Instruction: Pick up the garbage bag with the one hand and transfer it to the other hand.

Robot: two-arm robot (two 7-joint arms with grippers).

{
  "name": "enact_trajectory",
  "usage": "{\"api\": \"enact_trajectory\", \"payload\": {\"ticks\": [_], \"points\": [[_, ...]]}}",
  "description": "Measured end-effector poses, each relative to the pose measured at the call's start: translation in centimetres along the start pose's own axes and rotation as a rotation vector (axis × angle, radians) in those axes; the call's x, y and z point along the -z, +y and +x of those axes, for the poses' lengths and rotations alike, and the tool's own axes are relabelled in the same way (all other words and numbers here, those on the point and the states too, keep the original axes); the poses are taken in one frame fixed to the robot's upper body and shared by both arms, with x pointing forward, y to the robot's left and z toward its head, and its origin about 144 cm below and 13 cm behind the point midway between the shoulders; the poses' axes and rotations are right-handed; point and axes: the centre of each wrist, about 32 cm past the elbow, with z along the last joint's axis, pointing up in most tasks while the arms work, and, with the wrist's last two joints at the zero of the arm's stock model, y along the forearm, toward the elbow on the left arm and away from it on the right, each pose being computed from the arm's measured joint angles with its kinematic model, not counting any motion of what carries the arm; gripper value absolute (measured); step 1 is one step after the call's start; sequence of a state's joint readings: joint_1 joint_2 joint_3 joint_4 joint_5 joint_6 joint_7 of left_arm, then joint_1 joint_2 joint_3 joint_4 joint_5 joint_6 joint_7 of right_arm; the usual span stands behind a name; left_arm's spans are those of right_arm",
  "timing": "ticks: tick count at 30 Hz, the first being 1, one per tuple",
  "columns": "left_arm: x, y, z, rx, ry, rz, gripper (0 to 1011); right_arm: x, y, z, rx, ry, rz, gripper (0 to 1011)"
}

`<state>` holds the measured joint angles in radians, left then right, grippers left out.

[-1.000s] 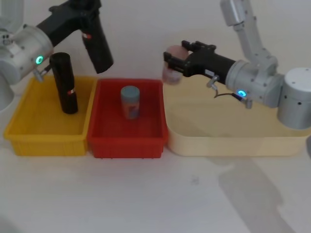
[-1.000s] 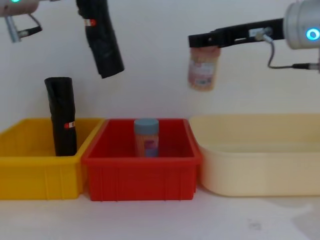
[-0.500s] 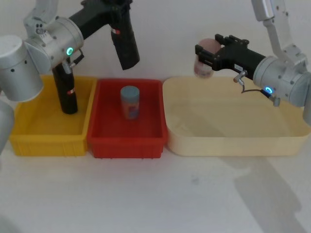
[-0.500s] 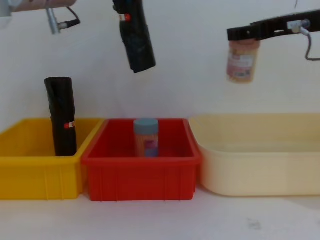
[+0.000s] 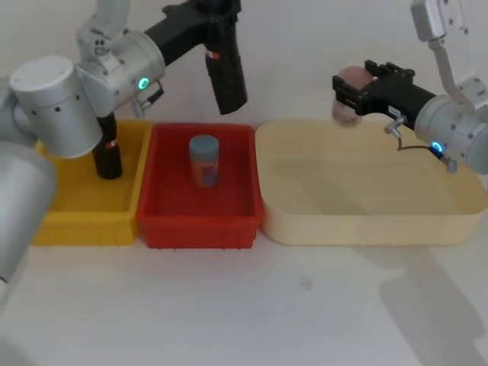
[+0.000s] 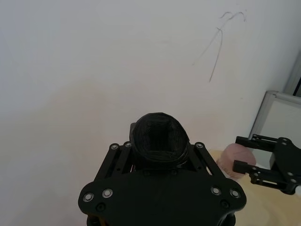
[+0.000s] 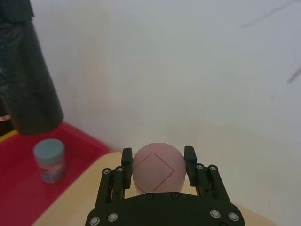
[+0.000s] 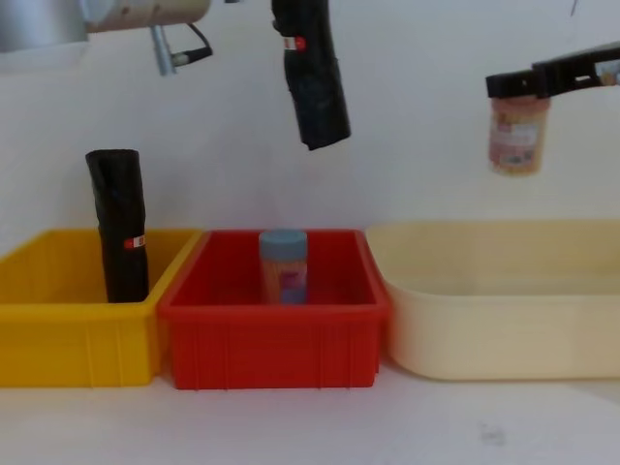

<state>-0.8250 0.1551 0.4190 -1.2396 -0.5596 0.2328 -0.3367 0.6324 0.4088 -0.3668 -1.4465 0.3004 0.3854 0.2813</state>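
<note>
Bins in a row nearest the robot: yellow bin (image 8: 68, 339) on the left, red bin (image 8: 271, 334) in the middle, cream tray (image 8: 504, 329) on the right, their walls touching or just beside each other. A blue-lidded jar (image 8: 283, 266) stands upright in the red bin. A second black roll (image 8: 120, 225) stands upright in the yellow bin, near the wall it shares with the red one.

Farther back and higher, the left gripper (image 5: 217, 19), on the green-ringed arm, is clamped on the upper end of the garbage bag (image 8: 312, 77). The bag hangs in the air, slightly tilted, above the rear of the red bin, with its label band (image 8: 294, 44) just below the fingers — well clear of the jar underneath.

Right gripper (image 5: 354, 88), on the blue-ringed arm, is closed around a pink-lidded jar (image 8: 513, 136), holding it up over the far side of the cream tray, well apart from the bag.
</note>
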Motion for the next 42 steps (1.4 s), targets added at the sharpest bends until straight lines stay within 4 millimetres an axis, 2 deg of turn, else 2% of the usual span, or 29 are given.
{"api": "enact_trajectory", "payload": {"ticks": [5, 7, 8, 12, 13, 20, 30, 42], "points": [[0.3, -0.7, -0.5, 0.009, 0.005, 0.002, 374, 0.6, -0.2, 0.3, 0.047, -0.002, -0.017, 647], [0.4, -1.0, -0.6, 0.012, 0.007, 0.003, 374, 0.7, -0.2, 0.4, 0.057, -0.002, -0.021, 677], [0.4, -1.0, -0.7, 0.013, 0.007, 0.004, 374, 0.8, -0.3, 0.5, 0.066, -0.002, -0.024, 734], [0.6, -1.4, -0.9, 0.018, 0.010, 0.005, 374, 1.1, -0.4, 0.6, 0.085, -0.004, -0.031, 813], [0.6, -1.5, -1.0, 0.019, 0.010, 0.005, 374, 1.1, -0.4, 0.7, 0.089, -0.004, -0.032, 866], [0.8, -1.8, -1.3, 0.023, 0.012, 0.007, 374, 1.4, -0.5, 0.8, 0.109, -0.004, -0.040, 1002], [0.9, -2.0, -1.5, 0.026, 0.014, 0.008, 374, 1.5, -0.6, 0.8, 0.107, -0.009, -0.040, 1000], [0.9, -2.2, -1.5, 0.027, 0.015, 0.008, 374, 0.9, -0.8, -0.4, -0.003, -0.046, 0.006, 1000]]}}
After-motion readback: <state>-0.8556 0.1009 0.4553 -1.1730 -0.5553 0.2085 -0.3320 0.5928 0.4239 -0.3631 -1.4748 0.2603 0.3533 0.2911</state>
